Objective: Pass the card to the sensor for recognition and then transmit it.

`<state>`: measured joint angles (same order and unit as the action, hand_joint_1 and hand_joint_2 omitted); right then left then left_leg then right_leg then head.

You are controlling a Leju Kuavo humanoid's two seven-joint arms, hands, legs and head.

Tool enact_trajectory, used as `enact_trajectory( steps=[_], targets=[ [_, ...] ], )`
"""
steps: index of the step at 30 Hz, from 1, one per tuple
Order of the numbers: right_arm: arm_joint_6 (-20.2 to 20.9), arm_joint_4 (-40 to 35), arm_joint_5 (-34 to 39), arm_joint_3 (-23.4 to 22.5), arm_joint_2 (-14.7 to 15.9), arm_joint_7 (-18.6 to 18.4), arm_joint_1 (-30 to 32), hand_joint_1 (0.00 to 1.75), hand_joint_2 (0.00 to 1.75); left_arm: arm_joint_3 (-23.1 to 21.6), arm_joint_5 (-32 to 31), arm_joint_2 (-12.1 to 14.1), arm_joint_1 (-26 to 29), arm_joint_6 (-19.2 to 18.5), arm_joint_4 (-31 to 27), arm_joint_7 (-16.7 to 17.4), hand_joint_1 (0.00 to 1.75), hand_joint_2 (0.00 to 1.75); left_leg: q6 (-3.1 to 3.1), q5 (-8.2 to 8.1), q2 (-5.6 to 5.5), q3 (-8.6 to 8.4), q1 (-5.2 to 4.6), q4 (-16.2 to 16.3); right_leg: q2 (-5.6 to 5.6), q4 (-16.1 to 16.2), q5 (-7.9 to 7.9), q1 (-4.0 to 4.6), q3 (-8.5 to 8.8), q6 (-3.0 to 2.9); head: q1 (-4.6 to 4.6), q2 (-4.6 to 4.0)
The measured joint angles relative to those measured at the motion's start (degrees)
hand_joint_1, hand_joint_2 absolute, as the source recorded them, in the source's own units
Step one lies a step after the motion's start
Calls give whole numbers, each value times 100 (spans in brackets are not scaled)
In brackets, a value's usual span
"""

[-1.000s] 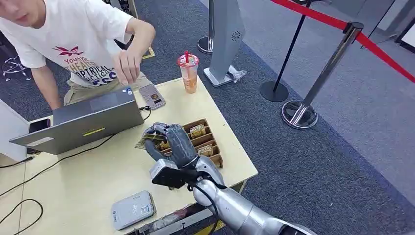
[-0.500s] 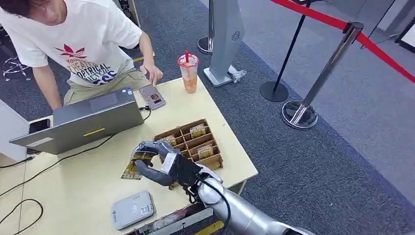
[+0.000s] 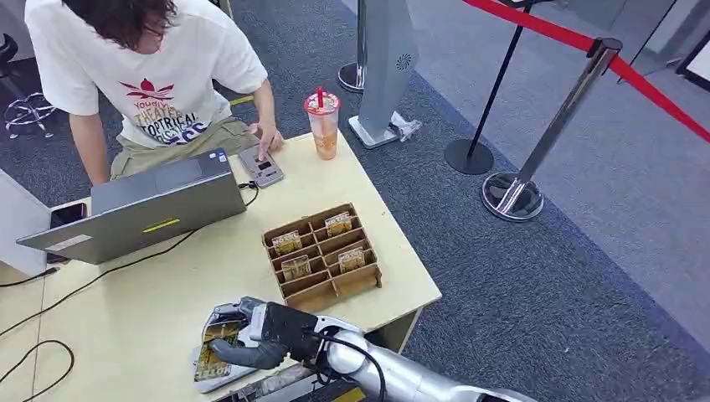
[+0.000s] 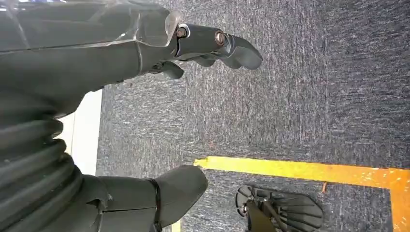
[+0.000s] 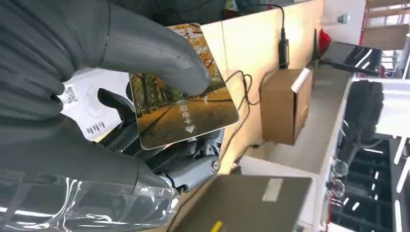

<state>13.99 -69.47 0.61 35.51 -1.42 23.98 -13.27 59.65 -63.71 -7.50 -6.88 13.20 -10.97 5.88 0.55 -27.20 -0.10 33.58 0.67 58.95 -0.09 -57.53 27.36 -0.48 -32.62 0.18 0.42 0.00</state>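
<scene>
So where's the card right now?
In the head view the card is pinched in the right hand, held over the grey sensor at the table's near edge, left of the wooden tray.

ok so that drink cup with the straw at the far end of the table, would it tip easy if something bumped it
Probably, yes. The drink cup is tall and narrows toward its base, so a knock near the lid would likely topple it. It looks about half full of orange drink, which should steady it somewhat. The lid with a straw may leak if it falls, and it stands near the table edge.
</scene>
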Motion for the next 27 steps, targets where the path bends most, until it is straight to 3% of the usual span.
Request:
enact_trajectory(
  steps=[13, 27],
  targets=[
    [-201, 523, 372, 169, 2, 7, -44, 175, 175, 0, 35, 0, 54, -13, 0, 72, 0, 175, 0, 0, 0, -1, 0, 0, 0, 0, 0, 0, 0, 0, 0, 0],
    [-546, 1102, 472, -91, 44, -35, -105, 175, 175, 0, 57, 2, 82, -15, 0, 114, 0, 175, 0, 0, 0, -2, 0, 0, 0, 0, 0, -1, 0, 0, 0, 0]
  ],
)
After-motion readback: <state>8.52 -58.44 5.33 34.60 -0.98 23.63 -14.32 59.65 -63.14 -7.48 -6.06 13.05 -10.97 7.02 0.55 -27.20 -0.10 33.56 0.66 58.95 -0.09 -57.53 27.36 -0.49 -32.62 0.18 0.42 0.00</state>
